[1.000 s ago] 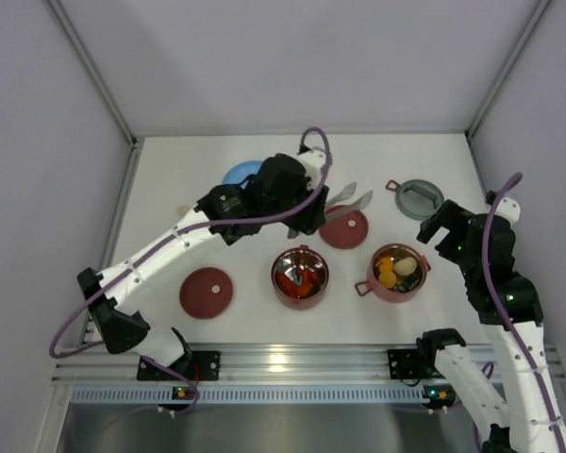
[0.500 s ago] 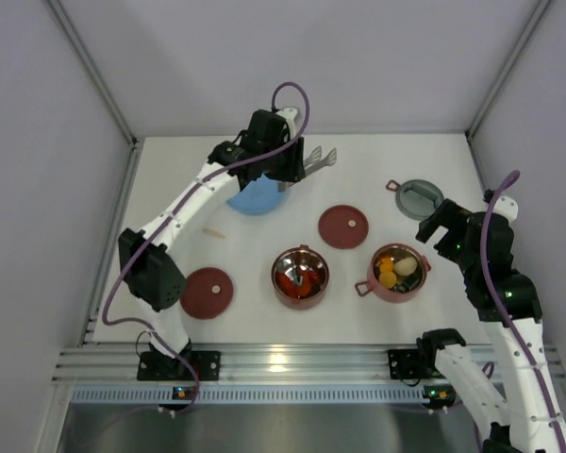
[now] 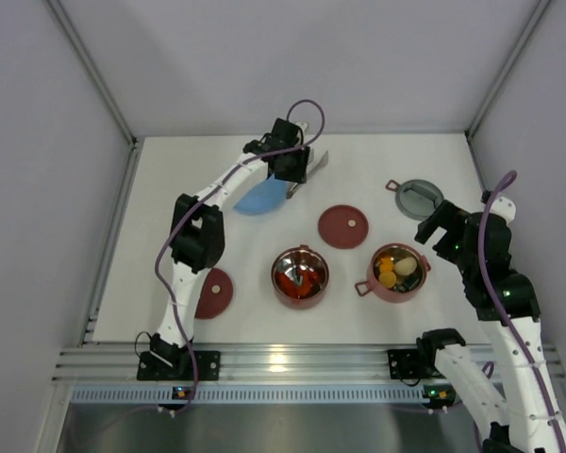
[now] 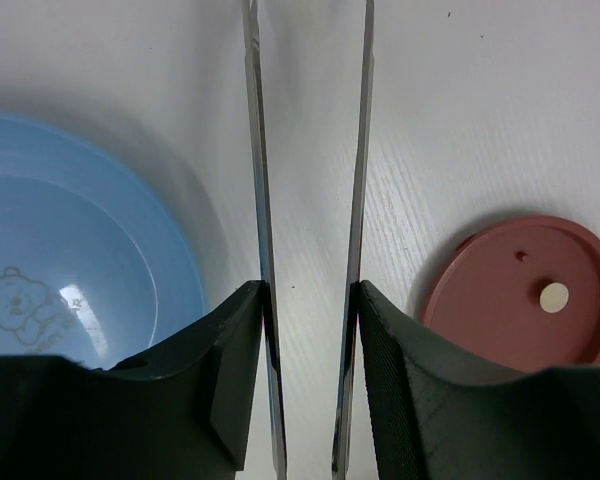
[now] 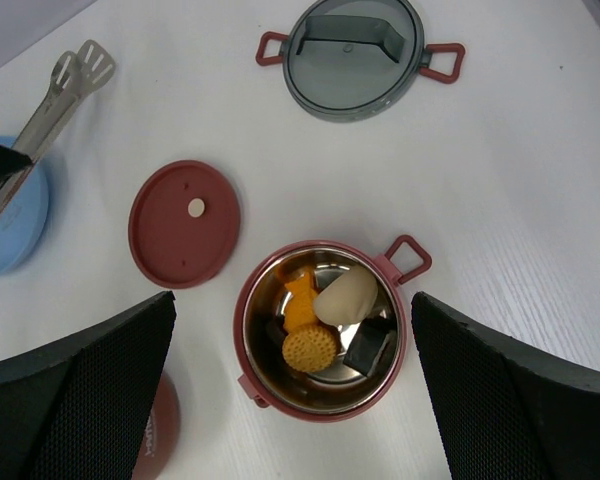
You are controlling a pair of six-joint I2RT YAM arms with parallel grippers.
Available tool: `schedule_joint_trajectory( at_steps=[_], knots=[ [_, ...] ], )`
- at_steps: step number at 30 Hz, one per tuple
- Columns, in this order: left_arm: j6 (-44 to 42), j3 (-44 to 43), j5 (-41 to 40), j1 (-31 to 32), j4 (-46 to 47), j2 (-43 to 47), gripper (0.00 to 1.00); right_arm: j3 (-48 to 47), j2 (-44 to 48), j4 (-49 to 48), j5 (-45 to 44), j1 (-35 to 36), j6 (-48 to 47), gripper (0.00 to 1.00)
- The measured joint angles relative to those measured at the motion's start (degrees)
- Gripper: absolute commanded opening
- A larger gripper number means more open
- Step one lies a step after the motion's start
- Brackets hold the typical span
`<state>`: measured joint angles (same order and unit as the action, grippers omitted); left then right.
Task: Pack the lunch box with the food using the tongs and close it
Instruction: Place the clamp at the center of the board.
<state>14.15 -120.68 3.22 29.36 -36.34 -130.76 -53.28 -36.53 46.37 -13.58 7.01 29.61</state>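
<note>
Since a second ago the left arm has swung from the middle of the desk out to its far side, taking the tongs along, while the right arm has kept its place. Its left pincer is partly closed on the tongs, one dark finger pressed against the outside of each blade. These tongs are thin, shiny silver metal; from the left wrist the two blades run almost parallel with a narrow gap, and the right wrist view shows flat slotted tips. They hang above bare desk between a light-blue plate, which has a faint bear drawing inside, and a maroon disc lid with a pale dot near its centre. A second disc lid lies near the left, partly behind the arm. Two dusty-red bowls with steel insides stand uncovered near the front. Inside the middle bowl are red pieces. Inside the right bowl are an orange piece, a round orange biscuit, a pale beige piece and a black piece. Above that bowl hovers the right pincer, spread wide and holding nothing. A grey top lid with red handles lies on the desk beyond it.
</note>
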Motion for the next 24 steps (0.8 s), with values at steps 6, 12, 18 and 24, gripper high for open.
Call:
schedule_joint_trajectory(
  at_steps=[6, 12, 18, 24],
  knots=[
    [-0.61, 3.39, 1.14, 0.33, 1.09, -1.03, 0.49, 0.42, -0.31, -0.04, 0.44, 0.00, 0.00, 0.99],
    [-0.63, 7.02, 0.37, 0.42, 2.01, -1.03, 0.55, 0.42, -1.07, -0.04, 0.94, 0.00, 0.04, 1.00],
    [-0.76, 9.07, -0.63, 0.44, 2.21, -1.03, 0.59, 0.42, -1.09, -0.04, 1.14, 0.00, 0.07, 0.99],
    [-1.88, 9.09, -1.60, 1.38, 3.08, -1.03, 0.63, 0.42, -1.07, -0.04, 1.25, 0.00, 0.04, 0.99]
  ],
)
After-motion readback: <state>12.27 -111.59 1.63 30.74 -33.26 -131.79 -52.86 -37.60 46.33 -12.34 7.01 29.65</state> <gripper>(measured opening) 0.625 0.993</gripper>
